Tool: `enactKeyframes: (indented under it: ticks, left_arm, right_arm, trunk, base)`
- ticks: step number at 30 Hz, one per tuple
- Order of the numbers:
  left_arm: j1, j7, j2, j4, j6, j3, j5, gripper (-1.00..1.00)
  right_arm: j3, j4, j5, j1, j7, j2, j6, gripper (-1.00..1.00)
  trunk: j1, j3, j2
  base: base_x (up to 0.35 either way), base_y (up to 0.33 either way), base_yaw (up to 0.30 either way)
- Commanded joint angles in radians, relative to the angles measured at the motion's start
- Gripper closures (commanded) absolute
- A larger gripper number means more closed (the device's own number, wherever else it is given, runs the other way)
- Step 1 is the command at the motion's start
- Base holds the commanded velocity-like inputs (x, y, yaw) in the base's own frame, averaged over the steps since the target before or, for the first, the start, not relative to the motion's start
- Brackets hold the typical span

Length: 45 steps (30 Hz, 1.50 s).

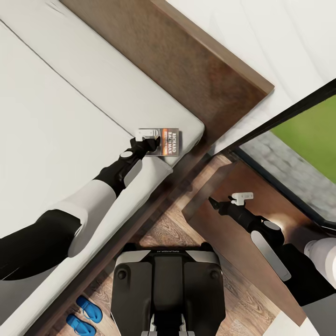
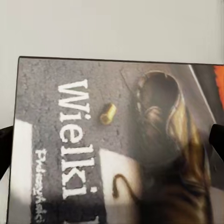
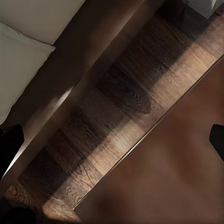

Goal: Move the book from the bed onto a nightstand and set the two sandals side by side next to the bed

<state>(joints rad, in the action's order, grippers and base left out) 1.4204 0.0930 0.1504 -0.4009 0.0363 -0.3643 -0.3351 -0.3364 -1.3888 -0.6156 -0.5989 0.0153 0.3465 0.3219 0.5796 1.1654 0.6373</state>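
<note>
The book (image 1: 171, 142) lies flat near the corner of the bed's pale grey mattress (image 1: 56, 112), close to the headboard (image 1: 186, 56). My left gripper (image 1: 150, 140) hovers over the book's near end, open. In the left wrist view the dark cover (image 2: 116, 140) with white lettering lies between the dark fingertips (image 2: 4, 149); contact cannot be told. My right gripper (image 1: 214, 203) is open and empty above the dark brown nightstand (image 1: 219, 228). Both blue sandals (image 1: 84, 316) lie side by side on the floor beside the bed.
A strip of wood-plank floor (image 3: 116, 107) runs between the bed frame (image 3: 60, 93) and the nightstand top (image 3: 177, 177). A black-framed window (image 1: 298, 112) with green lawn stands at the right. My base (image 1: 168, 289) sits between bed and nightstand.
</note>
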Motion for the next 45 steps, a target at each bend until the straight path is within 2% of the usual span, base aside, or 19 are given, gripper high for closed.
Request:
enactKeyframes:
  ticks: [1,28,45]
  left_arm:
    - [0.000,-0.001,0.000,0.042,-0.001,-0.008,-0.024,-1.00]
    - [-0.012,-0.062,0.000,0.045,-0.003,-0.008,-0.022,-1.00]
    - [-0.012,-0.065,0.000,0.044,-0.003,-0.008,-0.022,-1.00]
  right_arm:
    - [-0.001,-0.001,-0.006,0.000,0.002,0.001,0.003,-1.00]
    - [-0.001,-0.001,-0.006,-0.001,0.002,0.001,0.003,-1.00]
    - [-0.001,-0.001,-0.006,0.000,0.002,0.001,0.002,-1.00]
  trunk:
    - [0.001,0.001,0.001]
    - [0.001,0.001,0.001]
    - [0.001,0.001,0.001]
  base:
    - [0.000,0.000,0.000]
    - [0.000,0.000,0.000]
    - [0.000,0.000,0.000]
